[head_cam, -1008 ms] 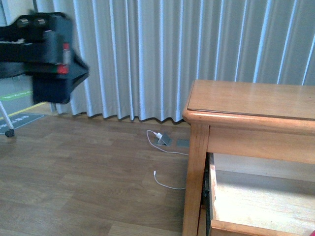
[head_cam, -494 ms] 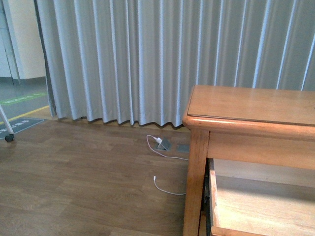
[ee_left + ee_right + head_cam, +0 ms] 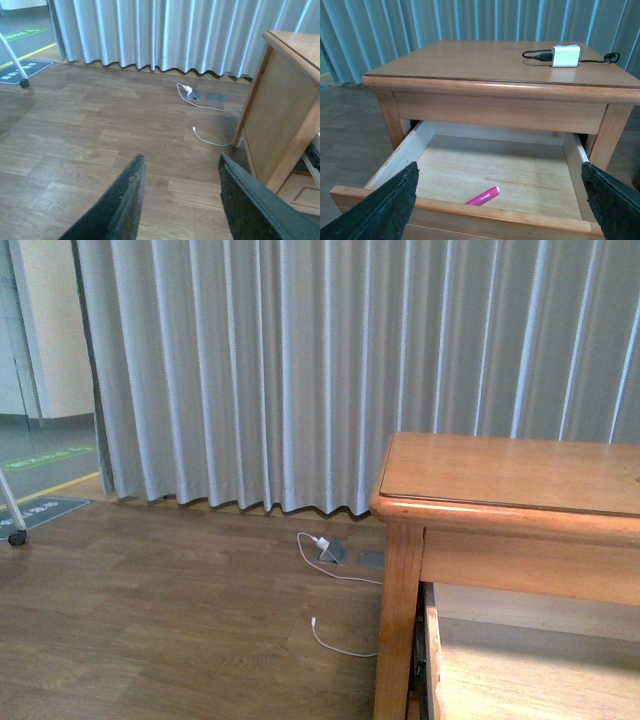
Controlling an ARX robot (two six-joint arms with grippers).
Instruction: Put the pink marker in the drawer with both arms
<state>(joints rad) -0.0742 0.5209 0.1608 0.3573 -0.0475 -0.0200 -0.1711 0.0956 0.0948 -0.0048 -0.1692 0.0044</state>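
The pink marker [image 3: 483, 196] lies on the pale floor of the open drawer [image 3: 470, 212], close behind its front board, and nothing touches it. In the right wrist view my right gripper [image 3: 499, 167] hangs open in front of the drawer, with one black finger [image 3: 390, 210] on each side of the drawer front. My left gripper [image 3: 181, 157] is open above the wooden floor, left of the chest [image 3: 280, 115], with nothing between its fingers. The front view shows the chest's top [image 3: 510, 475] and a corner of the drawer's inside [image 3: 520, 680], but no arm.
A white charger [image 3: 565, 55] with a black cable lies on the chest's top. On the floor by the grey curtain [image 3: 300, 370] are a white cable and plug [image 3: 325, 545]. A caster wheel [image 3: 15, 537] stands at the far left.
The black arm seen at the upper left of the front view a second ago has left that view. The chest now sits a little lower in the picture.
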